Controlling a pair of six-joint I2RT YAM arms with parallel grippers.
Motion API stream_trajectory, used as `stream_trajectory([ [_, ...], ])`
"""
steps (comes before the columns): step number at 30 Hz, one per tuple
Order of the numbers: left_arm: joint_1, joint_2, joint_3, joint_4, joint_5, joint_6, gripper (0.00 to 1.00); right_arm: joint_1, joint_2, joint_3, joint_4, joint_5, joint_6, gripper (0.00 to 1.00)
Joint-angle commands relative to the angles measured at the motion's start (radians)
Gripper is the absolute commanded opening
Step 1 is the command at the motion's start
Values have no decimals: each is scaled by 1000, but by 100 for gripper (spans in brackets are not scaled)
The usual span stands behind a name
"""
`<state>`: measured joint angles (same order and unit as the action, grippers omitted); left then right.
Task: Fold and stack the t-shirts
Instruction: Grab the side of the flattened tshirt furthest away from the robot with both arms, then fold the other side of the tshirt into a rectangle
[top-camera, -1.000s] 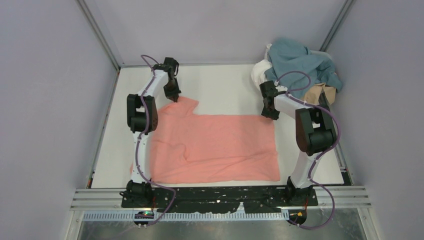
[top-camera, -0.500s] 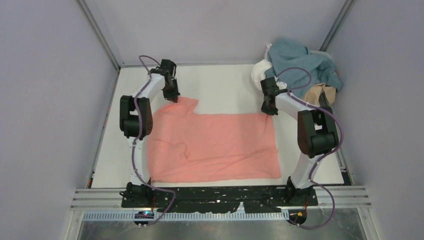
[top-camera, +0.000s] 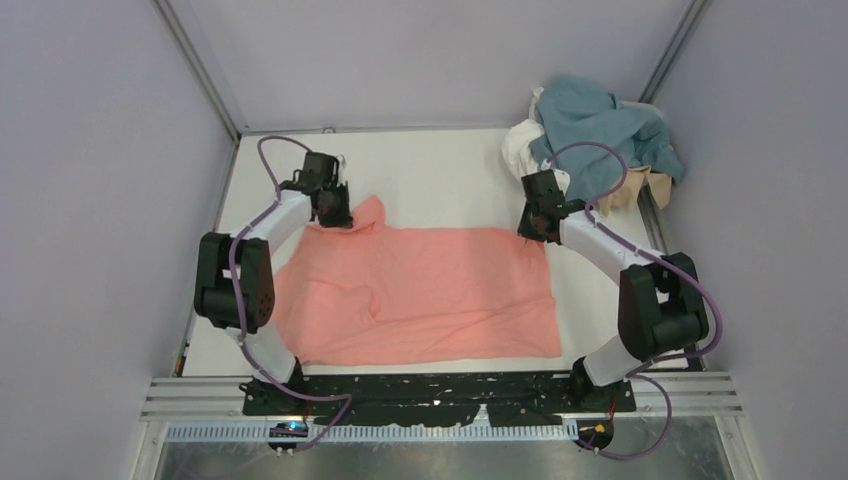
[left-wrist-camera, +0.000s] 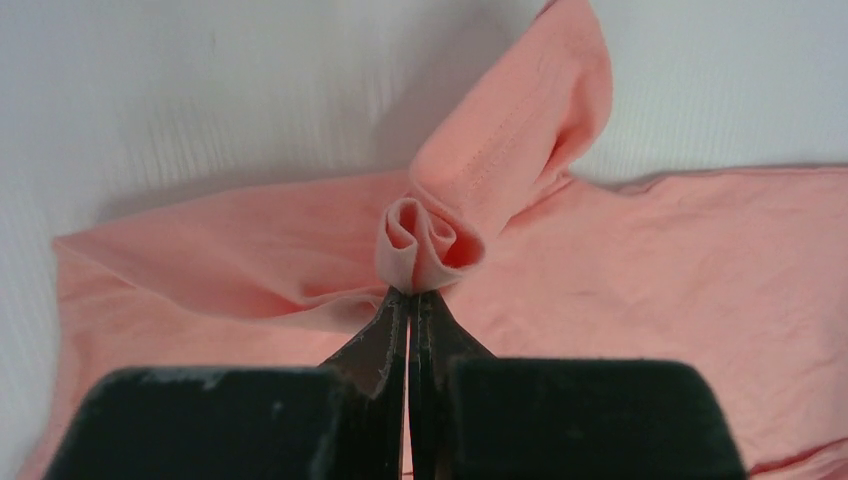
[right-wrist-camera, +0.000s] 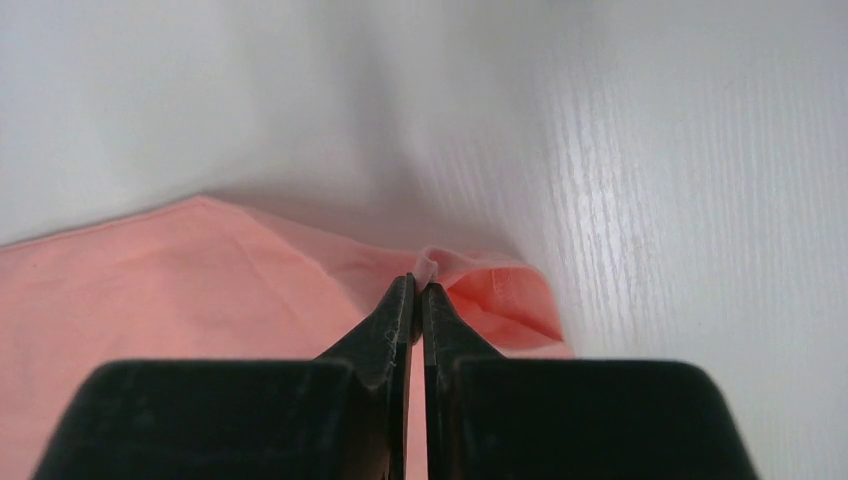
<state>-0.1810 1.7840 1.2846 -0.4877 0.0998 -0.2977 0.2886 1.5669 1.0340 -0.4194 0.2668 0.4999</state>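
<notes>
The salmon-pink t-shirt (top-camera: 430, 290) lies spread on the white table. My left gripper (top-camera: 338, 212) is shut on its far left edge, by the sleeve; in the left wrist view (left-wrist-camera: 410, 292) the cloth (left-wrist-camera: 500, 130) bunches into a curl at the tips. My right gripper (top-camera: 533, 232) is shut on the far right corner; in the right wrist view (right-wrist-camera: 417, 282) a small fold of pink cloth (right-wrist-camera: 500, 300) sits between the tips. The teal-blue t-shirt (top-camera: 600, 125), white t-shirt (top-camera: 520, 145) and tan t-shirt (top-camera: 630, 185) lie heaped at the far right.
The heap of shirts at the far right corner hides whatever holds it. Grey walls close in the table (top-camera: 450, 175) on the left, back and right. A black rail (top-camera: 440, 395) runs along the near edge by the arm bases.
My left gripper has moved nearer and up, dragging the pink sleeve edge with it and lifting a fold. My right gripper has risen slightly with the far right corner pinched.
</notes>
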Motion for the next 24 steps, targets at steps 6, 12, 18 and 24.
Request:
stream_trajectory([
  [6, -37, -303, -301, 134, -89, -75, 0, 26, -199, -86, -35, 76, -35, 6],
  [12, -40, -531, -460, 123, -185, -128, 0, 26, -282, -134, -54, 69, -44, 6],
  [18, -41, -678, -508, 22, -255, -186, 0, 26, -316, -141, -80, 64, -59, 6],
  [24, -40, -836, -575, -3, -250, -215, 0, 26, -365, -158, -103, 90, -59, 6],
])
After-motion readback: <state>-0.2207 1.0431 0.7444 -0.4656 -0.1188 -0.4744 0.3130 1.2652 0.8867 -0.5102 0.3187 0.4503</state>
